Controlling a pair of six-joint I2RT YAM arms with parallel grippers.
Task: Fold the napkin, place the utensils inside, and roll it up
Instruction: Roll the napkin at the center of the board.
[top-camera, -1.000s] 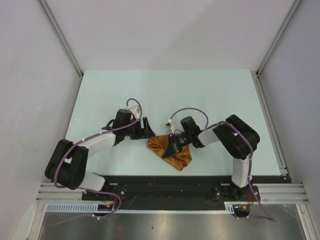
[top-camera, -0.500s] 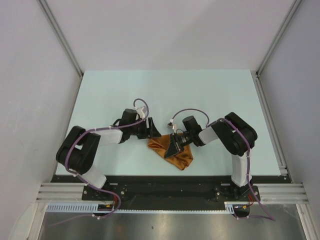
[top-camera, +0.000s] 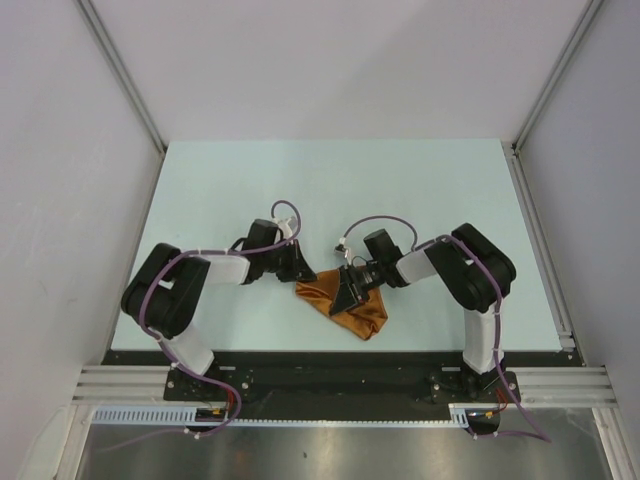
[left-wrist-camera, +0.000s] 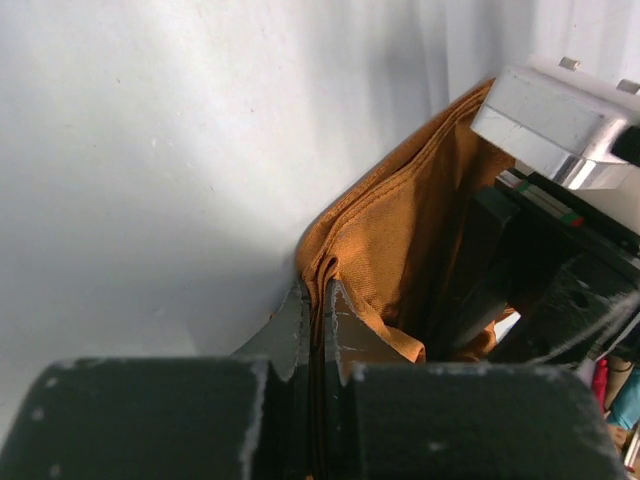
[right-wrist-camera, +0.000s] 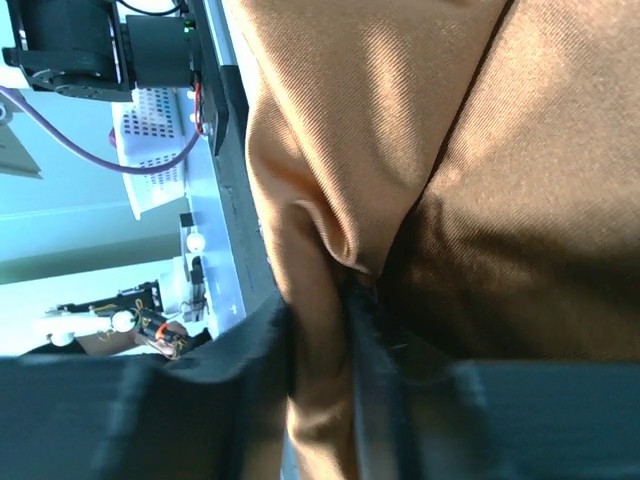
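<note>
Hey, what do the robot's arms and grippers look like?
The left arm and right arm are black at the joints with white link covers; a purple cable loops along each. The left gripper and right gripper have dark fingers, the left's tips scuffed and toothed.

We see that the left gripper (top-camera: 299, 270), spread wide and clear of the napkin (top-camera: 363, 315) a second ago, has slid right to the cloth's left corner. Its fingers (left-wrist-camera: 345, 335) have pinched together on the folded edge. The left arm (top-camera: 215, 268) has stretched rightward with it.
</note>
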